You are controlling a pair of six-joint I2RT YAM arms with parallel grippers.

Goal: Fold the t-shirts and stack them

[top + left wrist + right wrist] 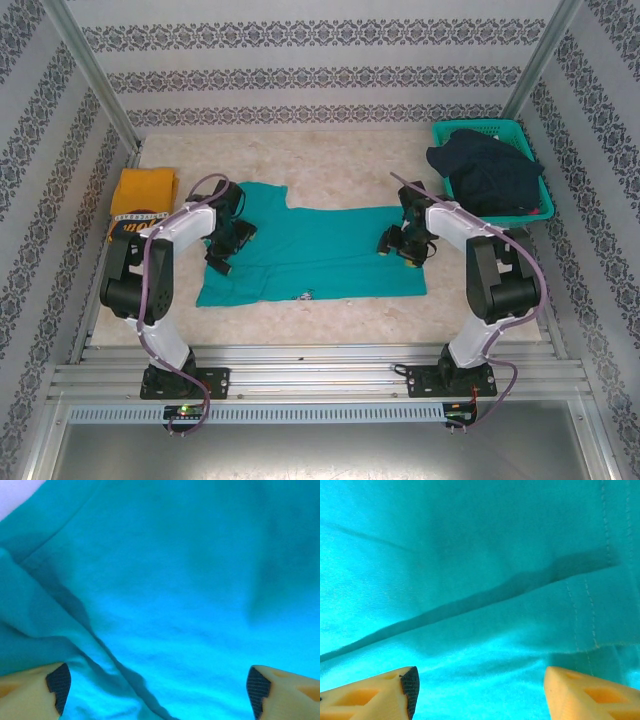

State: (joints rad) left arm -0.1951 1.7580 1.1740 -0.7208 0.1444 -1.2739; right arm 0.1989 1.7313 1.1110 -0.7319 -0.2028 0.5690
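Teal shirt right up close, with a dark crease running diagonally across it and a stitched hem on the right. The end effector has its yellow fingers spread apart over the cloth.

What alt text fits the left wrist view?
A teal-green t-shirt lies close under the open left pincer, its yellow fingertips wide apart at the bottom corners. A cloth fold runs diagonally down the left; pale table shows top left.

Lettering on teal t-shirt and yellow t-shirt unreadable.
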